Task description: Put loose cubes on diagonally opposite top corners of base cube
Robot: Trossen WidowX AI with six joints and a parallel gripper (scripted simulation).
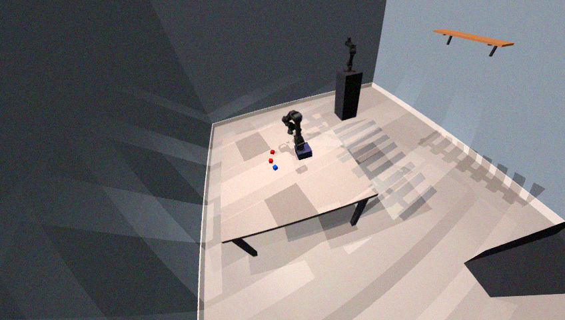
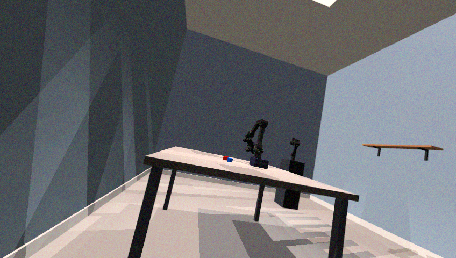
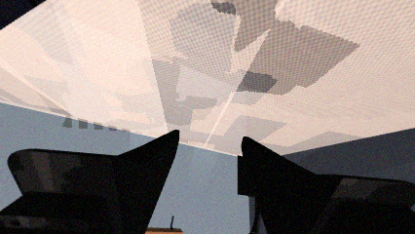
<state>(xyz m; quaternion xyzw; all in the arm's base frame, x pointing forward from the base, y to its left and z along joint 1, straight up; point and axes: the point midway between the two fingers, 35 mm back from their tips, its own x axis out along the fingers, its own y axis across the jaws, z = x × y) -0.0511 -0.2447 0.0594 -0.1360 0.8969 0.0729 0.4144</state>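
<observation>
Two small red cubes stand apart on the table, a rear red cube and a middle red cube. A blue cube stands just in front of them. In the exterior view only one red cube can be told apart, behind the blue one. Nothing rests on top of any cube. My gripper is partly open, with nothing between its fingers. In the top and exterior views it hangs folded close to the arm, above the table and to the right of the cubes. No cube shows in the wrist view.
The arm stands on a dark blue block on the table, right of the cubes. Behind the table, a black pedestal bears another arm. An orange shelf hangs on the right wall.
</observation>
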